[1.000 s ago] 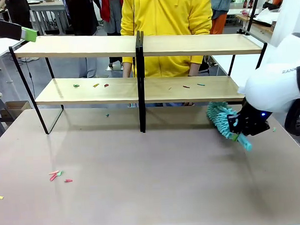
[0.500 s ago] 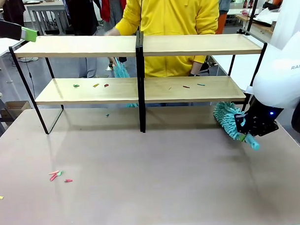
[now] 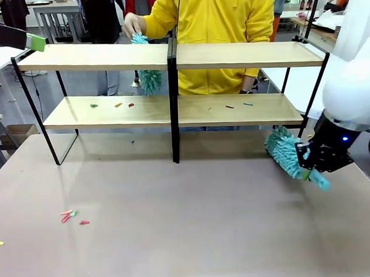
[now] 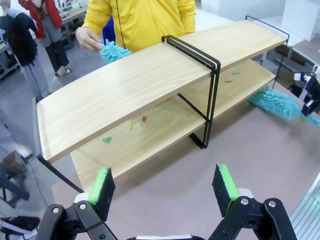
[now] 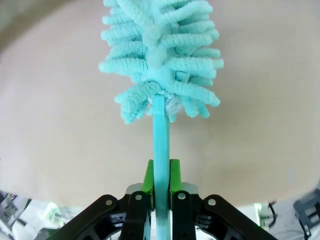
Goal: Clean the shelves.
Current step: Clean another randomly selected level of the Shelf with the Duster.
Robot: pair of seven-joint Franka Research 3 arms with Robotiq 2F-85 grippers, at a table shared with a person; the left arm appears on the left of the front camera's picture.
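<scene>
right gripper (image 5: pixel 160 175) clamps teal duster (image 5: pixel 160 50) near shelves (image 3: pixel 97 56)

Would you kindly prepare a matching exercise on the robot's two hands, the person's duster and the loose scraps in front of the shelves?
Column one:
1. right hand
2. left hand
3. person's duster
4. red and green scraps

Column two:
a. open, holding nothing
b. lying on the tabletop
c. shut on a teal duster handle
d. hanging behind the upper left board of the shelves

Pairs: 1-c, 2-a, 3-d, 4-b.
</scene>
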